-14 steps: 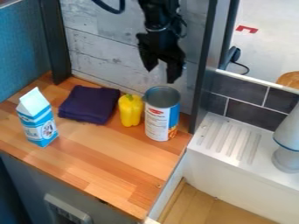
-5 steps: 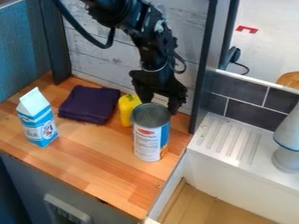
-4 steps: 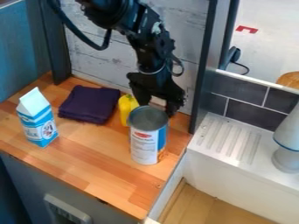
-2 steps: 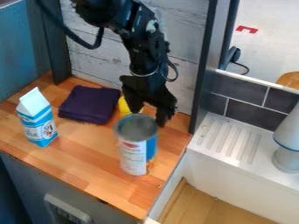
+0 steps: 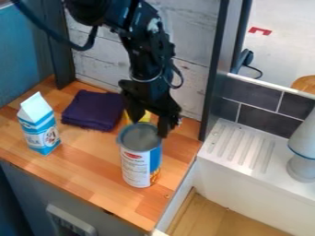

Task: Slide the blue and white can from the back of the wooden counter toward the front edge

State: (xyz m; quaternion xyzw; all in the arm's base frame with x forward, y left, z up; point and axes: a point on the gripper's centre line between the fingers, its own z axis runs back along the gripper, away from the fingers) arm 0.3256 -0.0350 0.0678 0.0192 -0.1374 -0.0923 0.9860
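The black gripper [image 5: 149,128] hangs low at the far side of the open-topped can [image 5: 140,166]. Its fingers are spread apart, one tip by the back of the can's rim and the other by the right side of it. The can stands upright near the counter's front right, with a white label and a blue side. Behind the gripper, a yellow pepper [image 5: 145,117] is mostly hidden. A folded dark purple cloth [image 5: 93,110] lies to the left of these. Farther left stands a blue and white milk carton [image 5: 40,126].
The wooden counter [image 5: 80,170] ends at a front edge and at a right edge beside a white sink [image 5: 240,150] with a ridged drainboard. A dark upright post [image 5: 212,73] rises behind the counter's right corner. A grey-white object [image 5: 301,163] stands on the sink's right side.
The gripper has come down behind the can and moved left and toward the front. The can has shifted the same way, away from the pepper's right side, and now stands nearer the front edge.
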